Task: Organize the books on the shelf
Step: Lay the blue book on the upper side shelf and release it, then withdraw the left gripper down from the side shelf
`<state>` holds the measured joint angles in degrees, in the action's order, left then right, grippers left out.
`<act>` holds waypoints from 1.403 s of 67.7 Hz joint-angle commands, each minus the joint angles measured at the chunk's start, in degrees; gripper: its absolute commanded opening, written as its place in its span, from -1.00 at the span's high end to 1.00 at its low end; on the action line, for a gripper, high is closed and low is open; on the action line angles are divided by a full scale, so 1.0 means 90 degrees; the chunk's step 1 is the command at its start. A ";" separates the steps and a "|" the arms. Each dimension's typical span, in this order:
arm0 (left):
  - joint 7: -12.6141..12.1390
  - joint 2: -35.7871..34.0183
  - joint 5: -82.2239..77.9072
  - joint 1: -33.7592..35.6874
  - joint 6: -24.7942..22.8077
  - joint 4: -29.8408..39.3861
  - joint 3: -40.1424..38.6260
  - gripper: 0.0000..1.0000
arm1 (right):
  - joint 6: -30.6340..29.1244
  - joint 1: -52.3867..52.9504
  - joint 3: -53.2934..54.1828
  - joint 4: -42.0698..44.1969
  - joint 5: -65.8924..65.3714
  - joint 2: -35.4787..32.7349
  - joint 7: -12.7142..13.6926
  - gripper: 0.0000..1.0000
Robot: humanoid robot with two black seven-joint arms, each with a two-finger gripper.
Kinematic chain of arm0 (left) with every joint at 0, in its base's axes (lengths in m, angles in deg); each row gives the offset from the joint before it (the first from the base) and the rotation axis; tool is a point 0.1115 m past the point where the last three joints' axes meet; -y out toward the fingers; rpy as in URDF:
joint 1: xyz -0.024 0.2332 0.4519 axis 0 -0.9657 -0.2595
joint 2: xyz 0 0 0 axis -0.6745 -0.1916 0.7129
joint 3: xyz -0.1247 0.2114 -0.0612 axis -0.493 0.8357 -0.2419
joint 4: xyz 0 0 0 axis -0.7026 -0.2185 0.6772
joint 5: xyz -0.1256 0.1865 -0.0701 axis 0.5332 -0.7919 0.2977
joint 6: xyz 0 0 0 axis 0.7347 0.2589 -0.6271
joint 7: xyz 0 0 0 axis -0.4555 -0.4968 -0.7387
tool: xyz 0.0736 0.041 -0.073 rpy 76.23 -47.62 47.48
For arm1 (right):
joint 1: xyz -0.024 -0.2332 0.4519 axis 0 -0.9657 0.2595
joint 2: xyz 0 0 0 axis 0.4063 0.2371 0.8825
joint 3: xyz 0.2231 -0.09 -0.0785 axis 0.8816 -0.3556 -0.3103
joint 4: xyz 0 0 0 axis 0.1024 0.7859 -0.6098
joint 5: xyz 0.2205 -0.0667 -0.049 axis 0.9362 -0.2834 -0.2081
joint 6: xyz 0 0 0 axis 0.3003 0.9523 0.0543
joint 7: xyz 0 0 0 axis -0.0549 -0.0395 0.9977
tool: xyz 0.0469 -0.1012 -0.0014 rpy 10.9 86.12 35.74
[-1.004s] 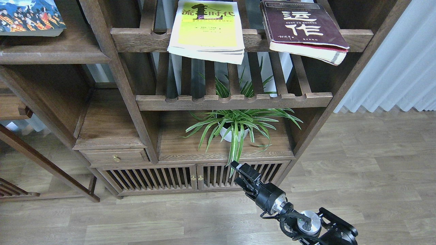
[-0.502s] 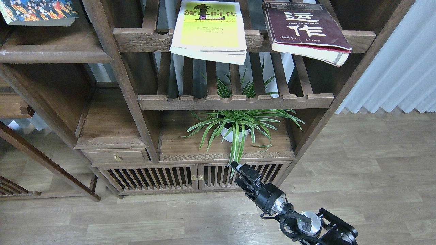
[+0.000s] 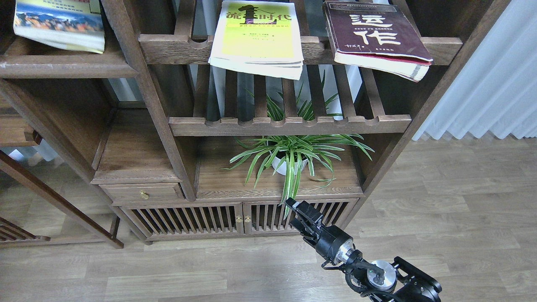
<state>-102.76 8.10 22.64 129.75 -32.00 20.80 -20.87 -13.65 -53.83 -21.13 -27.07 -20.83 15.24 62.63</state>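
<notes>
Slatted rack [image 3: 293, 44], yellow-green book [image 3: 256, 37] and maroon book [image 3: 375, 35] overhanging front rail

It looks like a room in a home. A big dark wooden bookcase [image 3: 159, 126] stands on a wood floor [image 3: 453, 209]. Books [image 3: 258, 37] lie on its racks. A green plant in a white pot [image 3: 289, 157] sits inside it. White curtains [image 3: 491, 84] hang at the right.
</notes>
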 commanded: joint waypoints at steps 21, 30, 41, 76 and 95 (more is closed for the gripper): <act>0.0001 -0.0409 -0.0053 -0.0281 0.0002 0.0519 -0.0011 -0.93 | 0.0000 0.0012 0.0000 0.0029 0.0000 0.0000 0.0000 -0.98; 0.0069 -0.0692 -0.0024 -0.0691 0.0002 0.0548 -0.0021 -0.94 | 0.0000 0.0031 0.0000 0.0029 0.0000 0.0000 0.0000 -0.98; 0.0099 -0.0849 0.0025 -0.0897 0.0002 0.0724 -0.0167 -0.94 | 0.0000 0.0041 -0.0010 0.0029 -0.0010 0.0000 0.0000 -0.98; 0.0079 -0.0849 -0.0014 -0.1161 0.0002 0.1837 -0.0480 -0.94 | 0.0000 0.0031 -0.0020 0.0010 -0.0010 0.0000 0.0000 -0.98; 0.0079 -0.1015 -0.0024 -0.1336 0.0002 0.2735 -0.0489 -0.94 | 0.0000 0.0051 -0.0010 0.0010 -0.0010 0.0000 0.0000 -0.98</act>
<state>-102.04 0.01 22.43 117.93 -31.98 42.33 -25.24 -13.65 -53.47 -21.23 -26.98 -20.92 15.24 62.63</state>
